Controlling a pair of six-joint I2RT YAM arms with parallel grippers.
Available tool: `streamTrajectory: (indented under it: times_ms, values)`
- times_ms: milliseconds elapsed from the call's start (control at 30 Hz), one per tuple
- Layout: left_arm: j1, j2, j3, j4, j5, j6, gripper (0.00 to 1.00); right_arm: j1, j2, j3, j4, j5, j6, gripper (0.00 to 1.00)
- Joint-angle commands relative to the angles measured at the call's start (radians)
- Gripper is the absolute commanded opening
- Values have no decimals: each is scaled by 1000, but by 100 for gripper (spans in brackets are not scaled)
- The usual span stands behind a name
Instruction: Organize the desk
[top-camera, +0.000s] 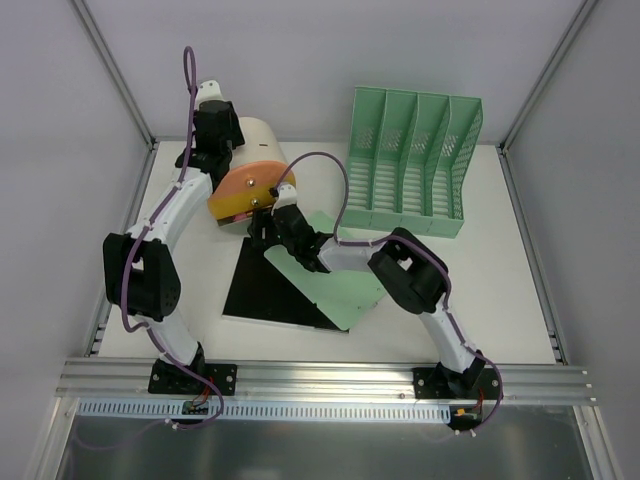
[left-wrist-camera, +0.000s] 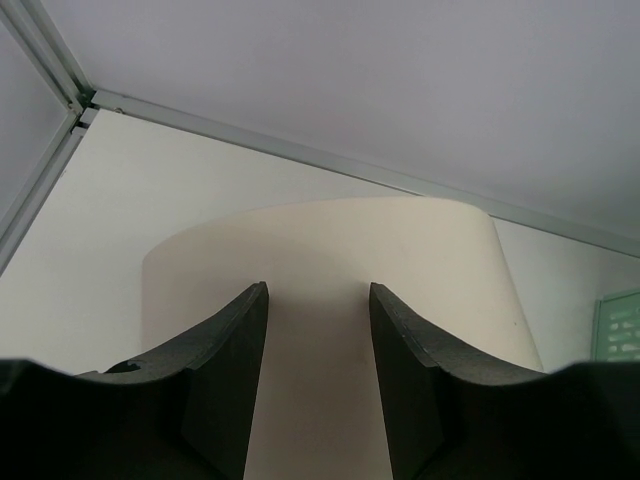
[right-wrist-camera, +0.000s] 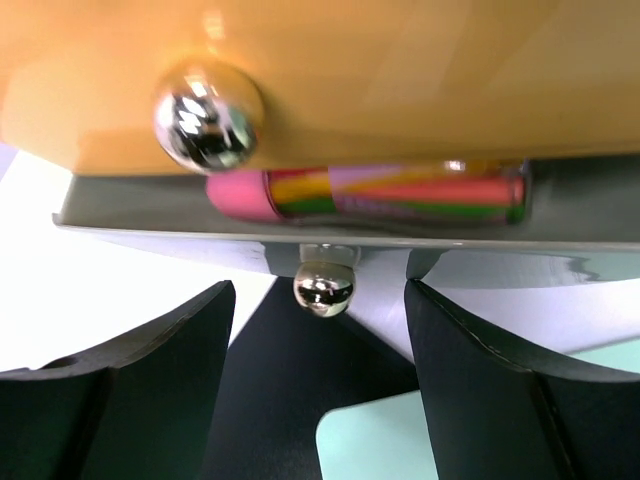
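On the white desk (top-camera: 490, 290) lies a cream round-bodied drawer box (top-camera: 262, 140) with an orange front (top-camera: 245, 190). My left gripper (top-camera: 222, 135) sits over its cream body (left-wrist-camera: 320, 240), the left gripper (left-wrist-camera: 318, 290) open with only that surface showing between the jaws. A grey drawer (right-wrist-camera: 150, 210) under the orange front (right-wrist-camera: 400, 70) stands pulled out, holding a pink striped pen (right-wrist-camera: 380, 192). My right gripper (right-wrist-camera: 318, 287) is open, its jaws either side of the drawer's chrome knob (right-wrist-camera: 323, 283) without touching it. A second chrome knob (right-wrist-camera: 207, 118) sits on the orange front.
A black sheet (top-camera: 265, 285) lies in front of the box, with a mint-green folder (top-camera: 345, 290) partly over it under my right arm. A mint-green file rack (top-camera: 415, 165) stands at the back right. Grey walls close in the desk on three sides.
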Motion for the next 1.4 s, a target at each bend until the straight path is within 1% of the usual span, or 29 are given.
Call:
streamTrajectory:
  times_ms: [0,200,533,667,867,1000,1100,1133,1267,1300,1333,1367]
  values:
    - [-16,3,-43,-152,70,-23,45,-7,1,34,173,60,-43,73]
    - [-18,0,-47,-161,79,-28,44,-10,30,52,235,111,-49,73]
    - [-18,-3,-46,-169,99,-29,42,-13,79,99,246,158,-42,74]
    - [-18,-4,-44,-174,102,-31,42,-17,79,90,250,196,-40,74]
    - [-18,-4,-44,-175,105,-28,42,-19,61,87,223,175,-48,74]
    - [-15,-1,-44,-174,93,-19,42,-13,-8,15,261,147,-58,75]
    - [-7,2,-44,-177,97,-29,42,1,-65,-49,264,149,-98,75]
    - [-6,2,-44,-175,99,-34,42,6,-107,-66,264,152,-109,74]
    - [7,-4,-34,-177,96,-45,49,21,-219,-141,221,137,-135,74]
    - [10,-6,-29,-178,94,-46,53,22,-244,-178,209,135,-137,74]
    - [11,-7,-12,-183,93,-48,54,27,-269,-196,200,135,-141,74]
    - [13,-12,-4,-187,91,-51,56,32,-320,-216,192,128,-144,75]
